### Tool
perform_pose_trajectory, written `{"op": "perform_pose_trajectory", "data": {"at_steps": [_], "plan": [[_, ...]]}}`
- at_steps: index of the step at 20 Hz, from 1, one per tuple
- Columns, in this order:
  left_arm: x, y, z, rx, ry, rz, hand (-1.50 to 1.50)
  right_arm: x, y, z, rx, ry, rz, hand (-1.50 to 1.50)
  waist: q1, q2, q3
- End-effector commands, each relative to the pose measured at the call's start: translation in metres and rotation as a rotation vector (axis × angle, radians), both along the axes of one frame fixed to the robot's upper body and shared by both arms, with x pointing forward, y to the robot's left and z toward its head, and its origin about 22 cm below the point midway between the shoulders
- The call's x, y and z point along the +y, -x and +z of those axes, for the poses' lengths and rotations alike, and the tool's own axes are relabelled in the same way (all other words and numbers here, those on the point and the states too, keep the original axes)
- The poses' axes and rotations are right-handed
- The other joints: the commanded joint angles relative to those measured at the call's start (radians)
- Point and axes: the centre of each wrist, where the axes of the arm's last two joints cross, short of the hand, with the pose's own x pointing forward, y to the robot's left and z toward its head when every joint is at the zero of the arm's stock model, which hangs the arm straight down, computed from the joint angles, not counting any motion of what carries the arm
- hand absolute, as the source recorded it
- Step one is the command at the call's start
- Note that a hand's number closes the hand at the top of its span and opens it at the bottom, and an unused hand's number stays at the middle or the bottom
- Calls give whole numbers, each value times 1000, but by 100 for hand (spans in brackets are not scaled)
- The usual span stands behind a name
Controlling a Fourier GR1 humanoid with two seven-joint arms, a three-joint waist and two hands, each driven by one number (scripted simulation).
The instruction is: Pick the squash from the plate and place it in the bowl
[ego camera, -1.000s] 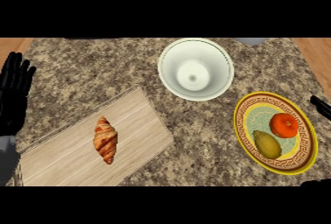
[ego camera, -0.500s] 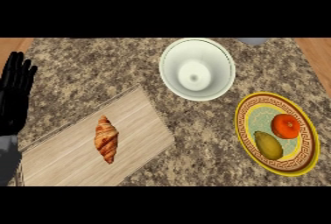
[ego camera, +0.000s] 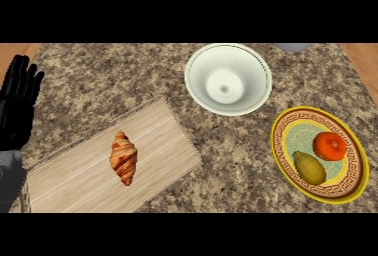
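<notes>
Leftmost, the left hand (ego camera: 18,107) rests at the granite counter's (ego camera: 111,75) left edge, fingers straight and pointing up, holding nothing. Just beside it lies a wooden cutting board (ego camera: 74,185) bearing a croissant (ego camera: 123,157). Farther right, toward the far edge, stands the white bowl (ego camera: 227,79). The squash (ego camera: 310,167) lies on the yellow-rimmed plate (ego camera: 277,142) at the right, just beside an orange fruit (ego camera: 330,146), apart from the bowl.

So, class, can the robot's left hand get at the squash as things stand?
Probably not: the left hand rests at the left edge, while the squash lies across the counter on the plate.
</notes>
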Motion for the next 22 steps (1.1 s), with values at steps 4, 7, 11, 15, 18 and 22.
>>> {"op": "perform_pose_trajectory", "data": {"at_steps": [4, 7, 11, 15, 18, 22], "plan": [[-3, 9, -24, -22, -5, 1, 0, 6, -20, -32, 31, 32, -10, -150, 11, 2, 0], [1, 6, -11, 9, -5, -5, 0, 0, -25, -49, 50, 37, -27, -150, 10, 2, 0], [0, -8, -3, 17, 15, -9, 0, 2, -37, -56, 84, 33, -47, -150, 6, 2, 0], [-14, -2, -4, -9, 0, -4, 0, 3, -41, -85, 74, 46, -82, -150, 7, 1, 0], [13, 5, -5, 0, -8, 2, 0, -6, -45, -107, 80, 56, -57, -150, 10, 1, 1], [23, 6, 7, 2, 1, 4, 0, -8, -59, -110, 72, 43, -58, -150, 8, 1, 0]]}}
